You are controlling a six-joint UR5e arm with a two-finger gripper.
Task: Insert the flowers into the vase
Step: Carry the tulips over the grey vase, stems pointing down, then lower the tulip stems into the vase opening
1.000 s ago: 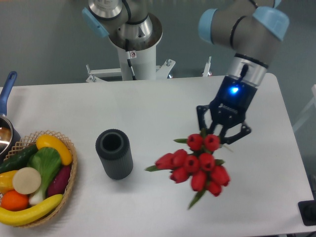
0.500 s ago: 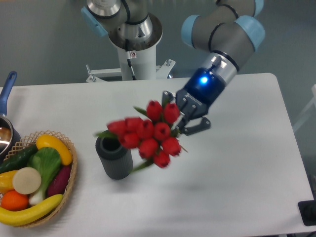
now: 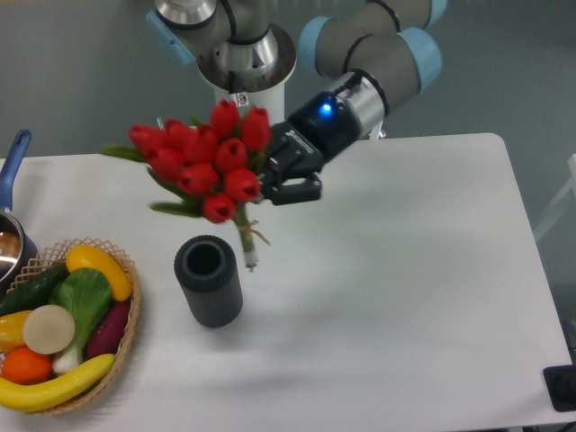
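Above the counter (image 3: 405, 297), at about 12 o'clock from the vase (image 3: 208, 280), I see my tool (image 3: 274, 176) holding the flowers (image 3: 205, 162) in the air. Its fingers (image 3: 297, 190) are closed on the bunch where the leaves meet the stems, and the red buds fan out toward 9 o'clock from the grip. The bound stems hang down and end just beside the vase rim, at roughly its 2 o'clock, outside the opening and not in it. The vase stands upright on the counter with its dark mouth empty. At 9 o'clock from the vase sits a basket (image 3: 126, 324) of fruit and vegetables, well apart from it. A pot (image 3: 11, 236) with a blue handle shows at the left edge.
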